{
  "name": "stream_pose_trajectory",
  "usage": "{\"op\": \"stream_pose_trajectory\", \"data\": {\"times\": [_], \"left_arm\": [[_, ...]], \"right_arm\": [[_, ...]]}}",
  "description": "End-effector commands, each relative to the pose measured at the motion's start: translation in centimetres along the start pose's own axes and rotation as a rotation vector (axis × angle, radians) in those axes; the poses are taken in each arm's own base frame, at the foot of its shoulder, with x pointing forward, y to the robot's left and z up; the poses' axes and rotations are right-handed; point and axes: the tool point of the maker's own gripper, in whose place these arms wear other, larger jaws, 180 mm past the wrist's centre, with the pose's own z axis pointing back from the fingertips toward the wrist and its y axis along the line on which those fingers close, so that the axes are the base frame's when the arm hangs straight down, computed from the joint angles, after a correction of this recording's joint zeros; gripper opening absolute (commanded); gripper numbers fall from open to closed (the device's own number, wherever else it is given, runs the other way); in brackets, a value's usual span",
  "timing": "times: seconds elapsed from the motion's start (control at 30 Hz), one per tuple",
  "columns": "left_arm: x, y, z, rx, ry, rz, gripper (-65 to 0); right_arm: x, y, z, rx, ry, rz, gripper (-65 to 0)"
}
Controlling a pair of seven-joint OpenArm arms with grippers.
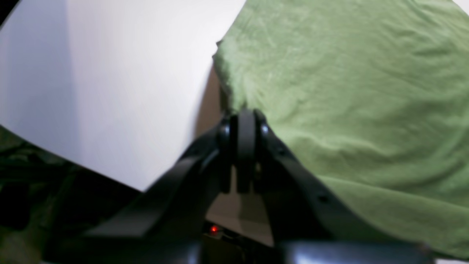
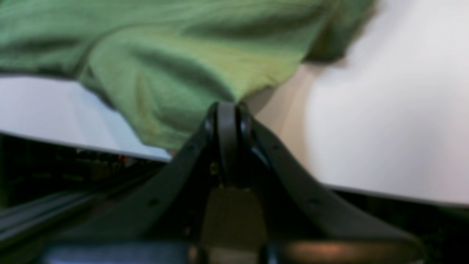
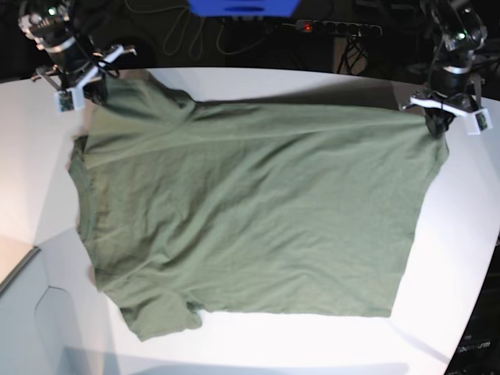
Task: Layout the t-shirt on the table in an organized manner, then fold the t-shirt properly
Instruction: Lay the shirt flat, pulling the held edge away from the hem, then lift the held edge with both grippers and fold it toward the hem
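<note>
The olive-green t-shirt (image 3: 250,211) lies spread across the white table (image 3: 461,258), its sleeves to the left and its hem to the right. The far edge is stretched between the two grippers. My left gripper (image 3: 436,123) is shut on the shirt's far right corner. In the left wrist view the gripper (image 1: 243,117) pinches the shirt's (image 1: 348,91) edge above the table (image 1: 121,91). My right gripper (image 3: 87,92) is shut on the far left sleeve. In the blurred right wrist view the gripper (image 2: 227,110) clamps the shirt's (image 2: 176,66) fabric above the table (image 2: 384,128).
A blue object (image 3: 242,8), cables and a power strip (image 3: 336,27) lie behind the table's far edge. The table's curved edge runs down the right side (image 3: 488,273). A grey panel (image 3: 19,312) sits at the near left.
</note>
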Motion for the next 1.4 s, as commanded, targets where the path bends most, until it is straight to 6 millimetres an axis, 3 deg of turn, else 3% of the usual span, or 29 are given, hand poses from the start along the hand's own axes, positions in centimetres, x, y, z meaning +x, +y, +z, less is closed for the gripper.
{"op": "stream_pose_trajectory", "data": {"times": [0.0, 0.37, 0.73, 0.93, 1.07, 1.27, 1.37], "left_arm": [[1.4, 0.1, 0.4, -0.001, -0.046, -0.010, -63.8], [0.5, 0.1, 1.5, 0.007, -0.032, -0.005, -63.8], [0.5, 0.0, 1.5, 0.007, -0.033, -0.002, -63.8], [1.1, 0.9, 1.6, 0.031, -0.048, 0.000, -63.8], [2.3, 0.5, 0.7, 0.022, -0.082, 0.008, -63.8], [5.0, -0.8, -0.7, -0.002, -0.148, 0.023, -63.8], [6.8, -1.4, -1.4, -0.013, -0.196, 0.034, -63.8]], "right_arm": [[0.7, 0.2, 0.9, 0.001, -0.040, -0.014, -65.0], [0.8, 1.6, 5.8, 0.039, -0.211, -0.192, -65.0], [1.3, 1.5, 6.1, 0.042, -0.241, -0.208, -65.0], [3.8, 0.6, 5.4, 0.023, -0.320, -0.193, -65.0], [6.5, -0.2, 4.3, 0.007, -0.397, -0.184, -65.0], [11.4, -1.7, 3.1, -0.020, -0.541, -0.176, -65.0], [13.0, -2.0, 1.9, -0.016, -0.572, -0.165, -65.0]]}}
